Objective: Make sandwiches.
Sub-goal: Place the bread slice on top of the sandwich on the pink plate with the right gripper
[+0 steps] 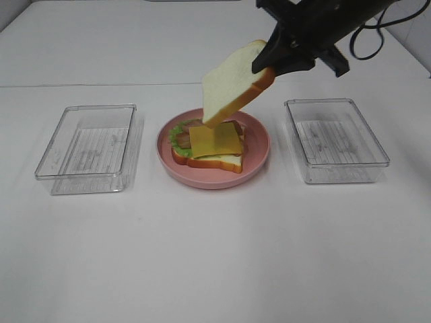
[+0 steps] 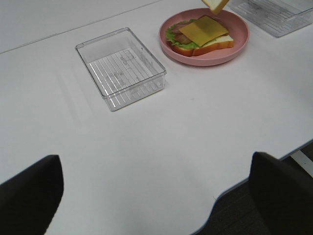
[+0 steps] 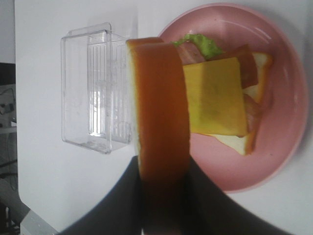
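An open sandwich stack lies on the round pink plate (image 1: 259,158): a white bread slice (image 1: 225,161) at the bottom, green lettuce (image 1: 178,134), brown bacon (image 3: 249,68), and a yellow cheese square (image 1: 214,140) on top. Above and slightly behind the plate, my right gripper (image 1: 269,64) is shut on the crust edge of a second bread slice (image 1: 232,84), which hangs tilted with its lower corner just above the cheese. The right wrist view shows that slice (image 3: 159,112) edge-on between the fingers. My left gripper (image 2: 155,166) is open and empty near the table's front left edge, far from the plate (image 2: 205,59).
An empty clear plastic tray (image 1: 87,145) stands left of the plate and another empty one (image 1: 335,138) to its right. The white table's front edge (image 2: 230,188) shows close to the left gripper. A black cable (image 1: 367,40) hangs behind the right arm.
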